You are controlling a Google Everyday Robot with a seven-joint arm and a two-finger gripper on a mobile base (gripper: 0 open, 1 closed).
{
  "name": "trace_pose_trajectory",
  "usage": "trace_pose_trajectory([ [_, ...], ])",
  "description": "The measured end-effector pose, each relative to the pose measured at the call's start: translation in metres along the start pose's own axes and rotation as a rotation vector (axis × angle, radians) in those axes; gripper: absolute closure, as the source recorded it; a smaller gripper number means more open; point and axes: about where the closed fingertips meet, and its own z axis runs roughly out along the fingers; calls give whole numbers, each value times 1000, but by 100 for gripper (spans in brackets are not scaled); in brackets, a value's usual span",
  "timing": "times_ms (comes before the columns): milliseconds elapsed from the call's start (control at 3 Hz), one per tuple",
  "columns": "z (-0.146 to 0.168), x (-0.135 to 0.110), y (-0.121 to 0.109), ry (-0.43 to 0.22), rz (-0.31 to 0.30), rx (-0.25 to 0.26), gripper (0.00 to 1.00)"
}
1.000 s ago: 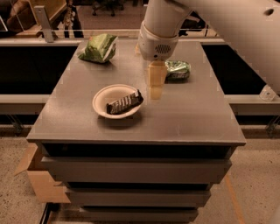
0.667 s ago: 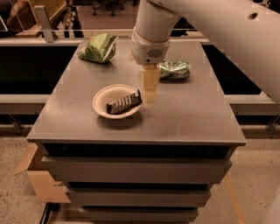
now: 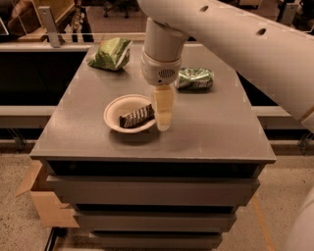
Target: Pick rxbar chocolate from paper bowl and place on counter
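Gripper [image 3: 163, 120] on your white robot arm [image 3: 235, 39] hangs point-down at the right rim of the round off-white paper bowl [image 3: 112, 112]; it is open, not clenched. The dark-wrapped rectangular chocolate rxbar [image 3: 137, 116] lies in that bowl on the square grey counter [image 3: 211, 130]. Green chip bag [image 3: 110, 54] far left, crushed green can [image 3: 195, 78] far right.

Speckled floor [image 3: 14, 171], cardboard box [image 3: 43, 208] lower left, dim light, perhaps chairs [image 3: 117, 7] behind
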Motion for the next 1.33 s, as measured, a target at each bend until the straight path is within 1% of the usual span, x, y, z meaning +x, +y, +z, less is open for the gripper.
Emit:
trace_pose_trajectory([
  [333, 11, -1, 1, 9, -16, -7, 0],
  [667, 15, -1, 1, 16, -25, -11, 16],
  [1000, 16, -1, 2, 24, -32, -15, 26],
  [1333, 16, -1, 2, 27, -35, -18, 24],
])
